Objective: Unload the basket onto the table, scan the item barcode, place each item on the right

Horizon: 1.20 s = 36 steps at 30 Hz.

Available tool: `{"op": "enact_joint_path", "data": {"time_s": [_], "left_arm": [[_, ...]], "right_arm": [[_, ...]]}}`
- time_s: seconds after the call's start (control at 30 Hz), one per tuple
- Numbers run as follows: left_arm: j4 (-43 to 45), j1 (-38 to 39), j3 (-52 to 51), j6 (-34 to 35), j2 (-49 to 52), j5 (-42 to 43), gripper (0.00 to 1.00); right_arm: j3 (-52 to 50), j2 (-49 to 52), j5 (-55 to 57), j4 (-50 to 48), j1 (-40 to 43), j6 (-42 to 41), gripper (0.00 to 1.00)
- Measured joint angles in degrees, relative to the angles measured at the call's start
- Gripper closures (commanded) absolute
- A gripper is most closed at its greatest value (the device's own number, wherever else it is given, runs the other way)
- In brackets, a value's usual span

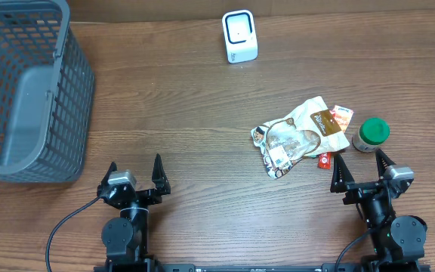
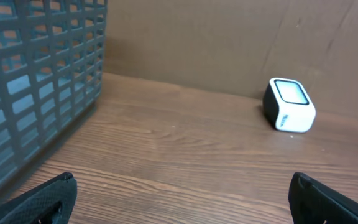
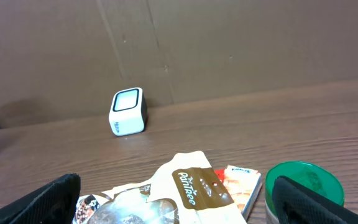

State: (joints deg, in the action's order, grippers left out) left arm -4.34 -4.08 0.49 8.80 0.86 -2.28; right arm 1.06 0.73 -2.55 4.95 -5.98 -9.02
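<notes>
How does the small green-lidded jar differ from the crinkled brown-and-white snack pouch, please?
The small green-lidded jar stands upright; the brown-and-white snack pouch lies flat. The jar is round, the pouch crumpled and irregular. The pouch covers more table than the jar. Both lie just ahead of the open right gripper, untouched.

On the counter (image 1: 187, 106), the basket (image 1: 21, 91) sits at the far left and the scanner (image 1: 239, 35) stands at the back, near the middle. Right of centre lies a pouch (image 1: 297, 136), with a small packet (image 1: 341, 115) touching its right edge and a jar (image 1: 371, 134) just beside that, further right. The left hand (image 1: 135, 162) is at the near edge before the basket's right corner. The right hand (image 1: 356, 155) is just before the jar.
</notes>
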Motion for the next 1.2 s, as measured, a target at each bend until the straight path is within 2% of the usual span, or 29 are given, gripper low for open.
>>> {"op": "enact_joint_path", "data": {"time_s": [1.2], "left_arm": [[0.0, 0.0, 0.0, -1.5, 0.0, -0.2, 0.00]], "right_arm": [[0.0, 0.0, 0.0, 0.0, 0.0, 0.0, 0.00]]}}
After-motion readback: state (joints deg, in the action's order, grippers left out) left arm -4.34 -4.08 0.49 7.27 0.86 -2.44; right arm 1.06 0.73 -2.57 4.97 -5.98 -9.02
